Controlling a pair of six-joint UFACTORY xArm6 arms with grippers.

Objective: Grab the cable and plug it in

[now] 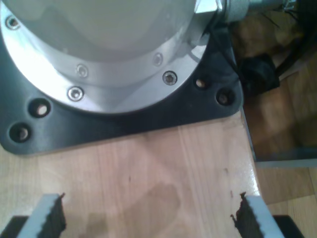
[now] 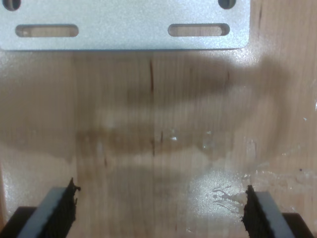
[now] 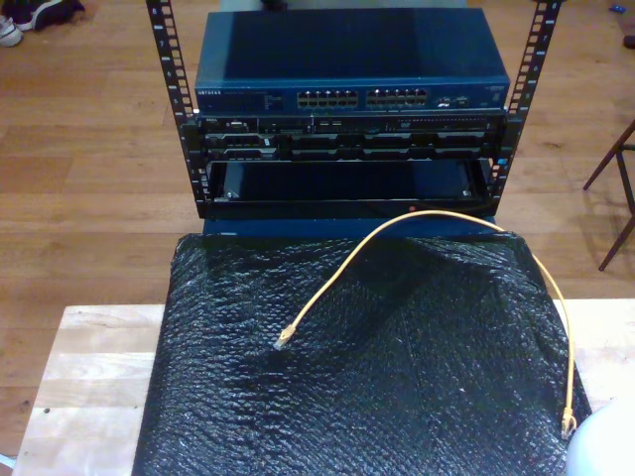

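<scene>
The yellow cable (image 3: 429, 213) lies in a wide arc on a black mat (image 3: 397, 377) in front of the rack. One plug end (image 3: 285, 337) rests near the mat's middle, toward the exterior view's left. The other plug end (image 3: 569, 426) lies at the mat's edge on the exterior view's right. My first gripper (image 1: 148, 220) is open over bare wood, with nothing between its toothed fingers (image 1: 49, 220), and faces an arm's round metal base (image 1: 109, 59). My second gripper (image 2: 158, 213) is also open over bare wood, holding nothing.
A rack (image 3: 347, 149) behind the mat holds a blue network switch (image 3: 347, 59) with rows of ports (image 3: 365, 99). A wooden table (image 3: 94, 377) carries the mat. A slotted aluminium plate (image 2: 124, 25) lies ahead of my second gripper. A black mounting plate (image 1: 148, 119) sits under the arm base.
</scene>
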